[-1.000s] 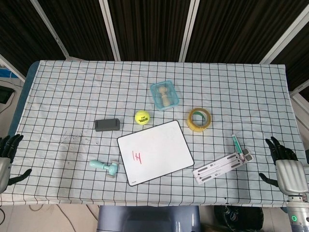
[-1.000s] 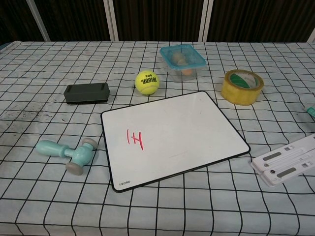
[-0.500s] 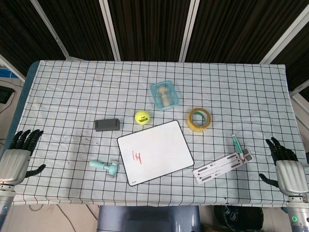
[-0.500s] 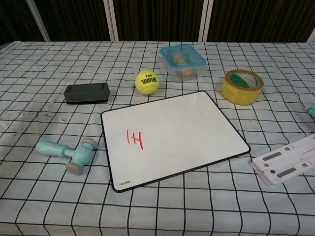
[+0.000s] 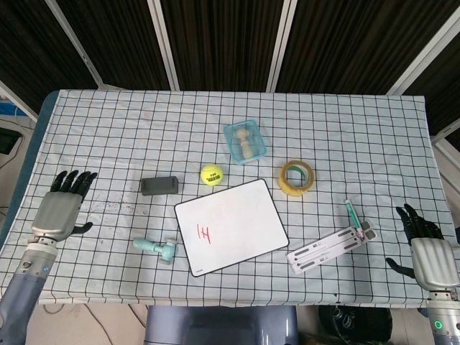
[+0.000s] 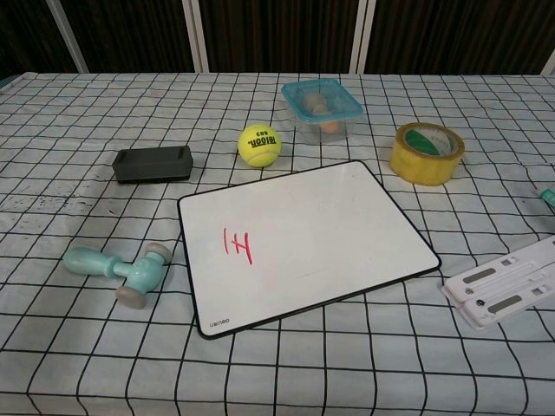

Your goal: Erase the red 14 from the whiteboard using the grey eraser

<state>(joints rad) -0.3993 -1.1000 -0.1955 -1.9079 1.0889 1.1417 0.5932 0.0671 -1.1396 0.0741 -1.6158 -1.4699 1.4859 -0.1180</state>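
The whiteboard (image 5: 244, 215) (image 6: 329, 217) lies near the table's front middle, with a red 14 (image 5: 205, 233) (image 6: 237, 244) written on its left part. Behind and left of it sits the grey eraser (image 5: 159, 186) (image 6: 153, 164), apart from the board. My left hand (image 5: 61, 205) hovers over the table's left side, fingers spread and holding nothing, well left of the eraser. At the front right edge my right hand (image 5: 424, 248) stays open and empty. Neither hand shows in the chest view.
A yellow tennis ball (image 5: 211, 173) and a blue lidded box (image 5: 244, 141) lie behind the board. A yellow tape roll (image 5: 297, 177) sits to its right. A teal toy hammer (image 5: 157, 248) lies left of the board; a white plastic strip (image 5: 330, 248) and a green pen (image 5: 352, 213) lie right.
My left hand has come in from the table's left edge, moving up and rightward toward the eraser. The right hand and all objects have stayed put.
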